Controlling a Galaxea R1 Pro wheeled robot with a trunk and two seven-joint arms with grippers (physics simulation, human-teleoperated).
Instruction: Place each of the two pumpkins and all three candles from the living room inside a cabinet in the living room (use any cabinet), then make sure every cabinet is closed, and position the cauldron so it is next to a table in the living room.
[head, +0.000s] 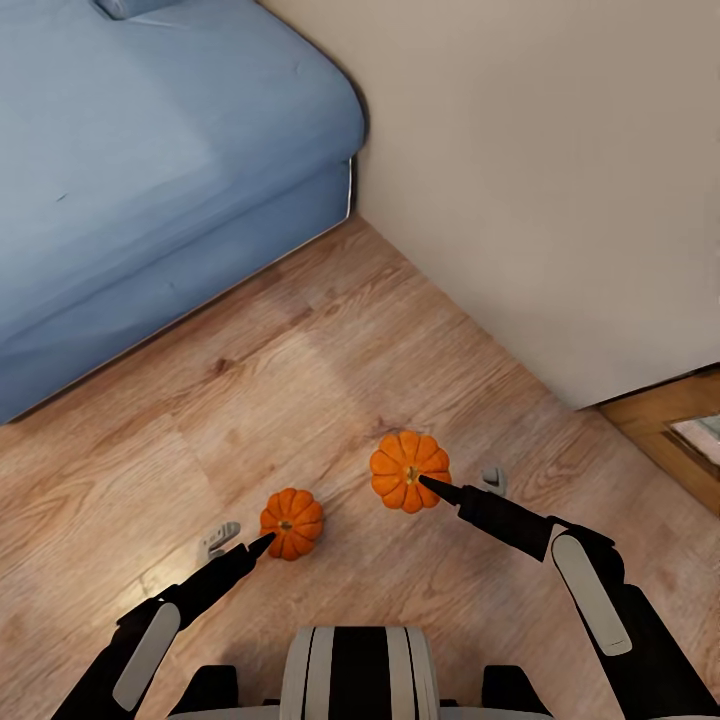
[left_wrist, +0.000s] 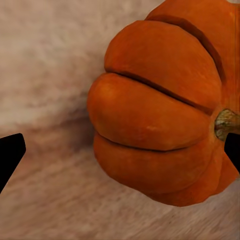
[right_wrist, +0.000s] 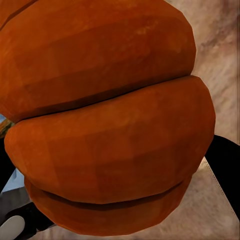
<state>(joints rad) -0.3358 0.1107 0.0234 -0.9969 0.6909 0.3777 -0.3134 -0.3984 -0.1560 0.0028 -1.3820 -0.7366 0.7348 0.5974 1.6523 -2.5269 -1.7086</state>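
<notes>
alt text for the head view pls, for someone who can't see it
Two orange pumpkins sit near the robot's grippers over a wood floor: the left gripper at one pumpkin, the right gripper at the other pumpkin. A blue sofa and beige wall lie beyond.

- The head view is evenly and brightly lit with soft, diffuse light; no light source shows and nothing is blown out.
- The pale wood-plank floor carries a faint lighter sheen across its middle.
- A thin dark shadow runs under the edge of the blue fabric sofa.
- The two small ribbed orange pumpkins cast only weak contact shadows, blurred at the rim.
- In the left wrist view the floor looks smeared and soft, while the pumpkin is sharper.
- The right wrist view shows flat, faceted shading on the pumpkin, without glare.
- Straight edges stay straight toward the picture borders.
</notes>
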